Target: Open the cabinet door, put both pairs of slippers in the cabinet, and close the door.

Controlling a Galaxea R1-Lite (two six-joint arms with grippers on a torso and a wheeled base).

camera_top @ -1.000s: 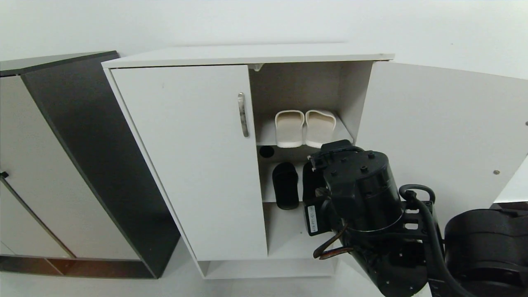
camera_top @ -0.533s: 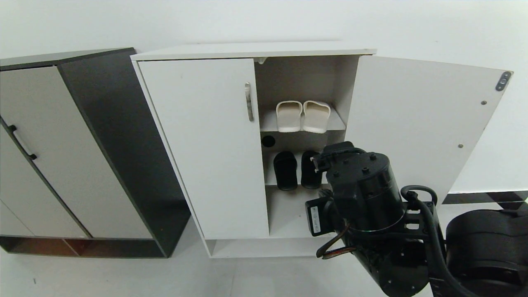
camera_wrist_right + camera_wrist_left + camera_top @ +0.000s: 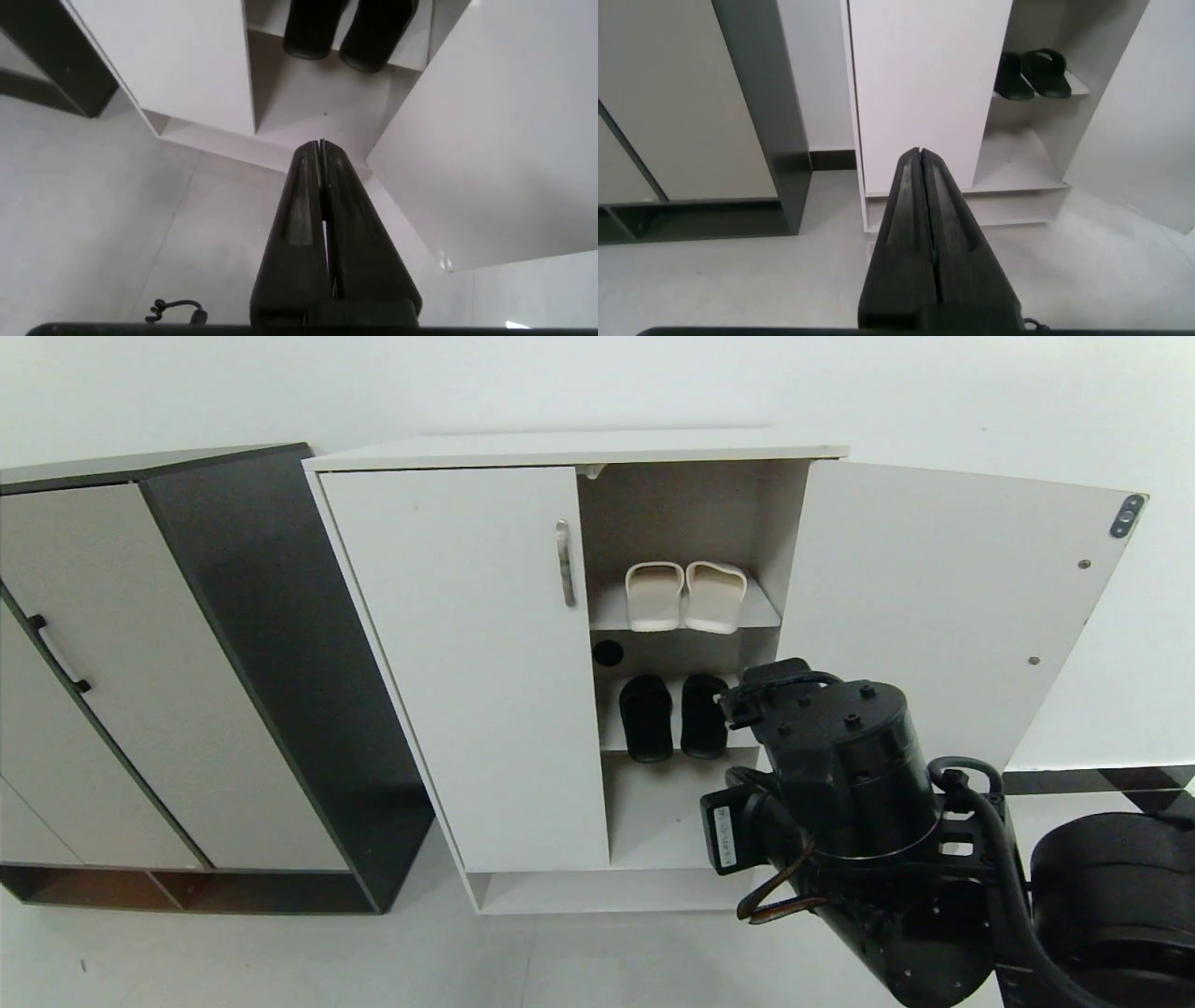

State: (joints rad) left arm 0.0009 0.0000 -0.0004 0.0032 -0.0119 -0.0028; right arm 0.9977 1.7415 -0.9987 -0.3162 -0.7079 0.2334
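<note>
Cabinet: the white cabinet (image 3: 560,448) stands against the far wall, on the floor (image 3: 280,961).
Right door: the right door (image 3: 934,607) is swung wide open to the right, its inner face showing.
Left door: the left door (image 3: 457,663) is closed, with a metal handle (image 3: 564,563) upright near its right edge.
White slippers: the white slippers (image 3: 680,602) sit side by side on the upper shelf (image 3: 761,614), the two touching, inside the open right half.
Black slippers: the black slippers (image 3: 653,719) lie side by side on the middle shelf (image 3: 609,728), directly below the white pair (a thin gap separates the two shoes).
Lowest compartment: the bottom compartment (image 3: 653,812) is below the black pair.
Right arm: the right arm (image 3: 840,775) is near, in front of the cabinet's lower right part, partly covering the open door's lower edge.
Right claw: the right claw (image 3: 322,145) is clenched with nothing in it, fingers pressed together, hanging over the floor in front of the cabinet's base.
Left claw: the left claw (image 3: 920,152) is clenched and grasps nothing, held away from the cabinet on the near side and aimed at the closed left door.
Neighbour: a dark cabinet (image 3: 261,616) stands just left of the white one.
</note>
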